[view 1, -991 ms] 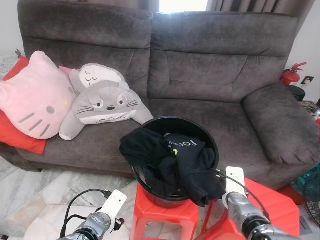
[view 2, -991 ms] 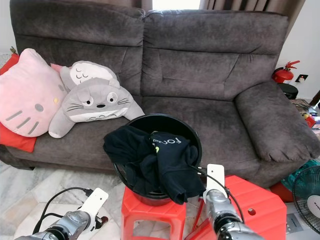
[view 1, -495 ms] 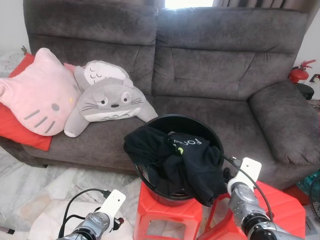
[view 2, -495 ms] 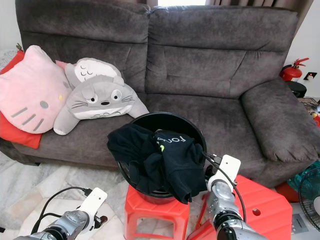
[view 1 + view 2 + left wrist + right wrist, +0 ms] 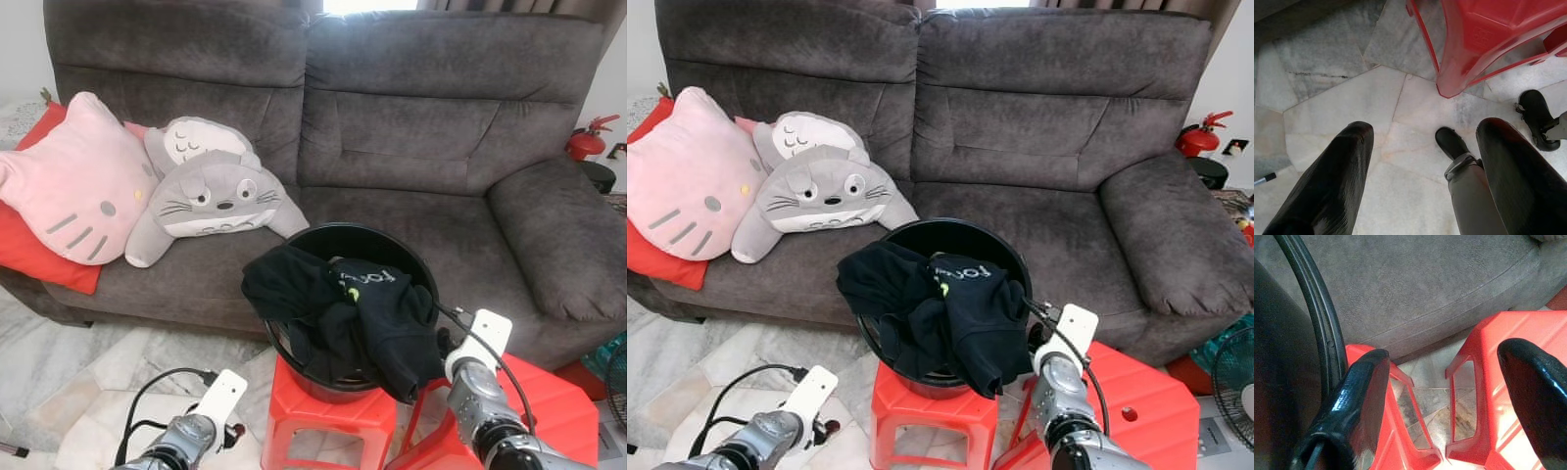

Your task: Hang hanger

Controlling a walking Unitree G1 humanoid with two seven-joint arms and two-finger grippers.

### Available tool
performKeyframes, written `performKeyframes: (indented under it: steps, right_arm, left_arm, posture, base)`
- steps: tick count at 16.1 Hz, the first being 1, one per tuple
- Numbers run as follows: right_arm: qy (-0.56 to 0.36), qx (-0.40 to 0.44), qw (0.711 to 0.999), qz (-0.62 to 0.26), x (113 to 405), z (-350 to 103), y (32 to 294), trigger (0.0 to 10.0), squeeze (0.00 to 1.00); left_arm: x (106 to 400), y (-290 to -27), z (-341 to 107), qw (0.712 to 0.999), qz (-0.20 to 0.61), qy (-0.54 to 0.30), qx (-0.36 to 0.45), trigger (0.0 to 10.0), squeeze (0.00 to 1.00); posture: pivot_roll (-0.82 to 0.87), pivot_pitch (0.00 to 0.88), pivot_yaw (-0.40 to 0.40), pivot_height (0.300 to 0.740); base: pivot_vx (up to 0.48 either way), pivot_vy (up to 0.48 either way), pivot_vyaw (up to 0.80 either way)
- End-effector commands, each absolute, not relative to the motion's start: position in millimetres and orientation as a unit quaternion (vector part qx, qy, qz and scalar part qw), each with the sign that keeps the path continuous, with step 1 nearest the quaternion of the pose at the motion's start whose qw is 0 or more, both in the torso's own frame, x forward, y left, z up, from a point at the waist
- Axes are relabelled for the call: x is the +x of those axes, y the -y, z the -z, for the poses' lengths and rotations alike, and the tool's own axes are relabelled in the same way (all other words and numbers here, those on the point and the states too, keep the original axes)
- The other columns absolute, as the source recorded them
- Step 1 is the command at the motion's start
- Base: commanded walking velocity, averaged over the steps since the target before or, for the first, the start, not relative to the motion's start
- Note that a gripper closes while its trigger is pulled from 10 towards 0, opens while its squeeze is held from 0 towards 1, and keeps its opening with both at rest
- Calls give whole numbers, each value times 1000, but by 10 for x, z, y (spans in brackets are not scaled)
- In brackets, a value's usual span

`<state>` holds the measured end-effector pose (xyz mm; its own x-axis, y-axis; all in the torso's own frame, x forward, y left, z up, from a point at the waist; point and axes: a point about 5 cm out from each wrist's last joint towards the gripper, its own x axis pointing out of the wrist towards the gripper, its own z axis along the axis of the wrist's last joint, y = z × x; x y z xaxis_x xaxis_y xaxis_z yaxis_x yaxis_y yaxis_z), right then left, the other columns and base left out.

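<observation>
The right hand (image 5: pixel 1442 396) hangs open and empty just beside the black bucket (image 5: pixel 392 243), above the gap between the two red stools (image 5: pixel 328 416). The left hand (image 5: pixel 1420 161) is open too, low over the marble floor (image 5: pixel 1352 98). No hanger can be made out; it may lie under the black clothes (image 5: pixel 343 313) heaped in the bucket. A blind grab could snag fabric and tip the bucket off its stool

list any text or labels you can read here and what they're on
White lettering on the black garment draped over the black bucket: it lies upside down and creased, starts roughly "for" and then grows too blurred to read.
Label on the red fire extinguisher: too small to read.
</observation>
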<state>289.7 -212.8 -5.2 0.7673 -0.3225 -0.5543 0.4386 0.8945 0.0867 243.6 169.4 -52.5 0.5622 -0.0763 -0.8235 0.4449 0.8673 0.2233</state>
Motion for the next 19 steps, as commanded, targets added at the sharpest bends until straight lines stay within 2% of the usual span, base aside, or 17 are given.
performKeyframes:
  steps: [1, 11, 13, 14, 15, 19]
  right_arm:
    - [-273, 108, 934, 205, 2908, 41, 2142, 10000, 0]
    - [-290, 100, 931, 196, 2835, 108, 2171, 10000, 0]
    - [-301, 78, 933, 181, 2825, 127, 2151, 10000, 0]
    - [-322, 46, 932, 161, 2802, 164, 2111, 10000, 0]
    - [-366, 25, 919, 147, 2703, 272, 2052, 10000, 0]
    - [-390, 17, 911, 133, 2598, 370, 1993, 10000, 0]
  left_arm:
    - [2432, -1690, 527, 858, 156, -443, 209, 10000, 0]
    - [2412, -1670, 542, 857, 157, -445, 206, 10000, 0]
    - [2412, -1670, 543, 857, 156, -445, 205, 10000, 0]
    - [2412, -1670, 543, 858, 156, -445, 205, 10000, 0]
    - [2413, -1665, 543, 858, 156, -445, 203, 10000, 0]
    - [2370, -1672, 572, 861, 145, -450, 190, 10000, 0]
  posture:
    - [-171, 0, -55, 740]
    - [-169, 0, -58, 740]
    - [-169, 0, -58, 740]
    - [-169, 0, -58, 740]
    - [-170, 0, -58, 740]
    - [-160, 0, -61, 740]
  base:
    - [0, 0, 0]
    - [0, 0, 0]
    - [0, 0, 0]
    - [0, 0, 0]
    - [0, 0, 0]
    - [0, 0, 0]
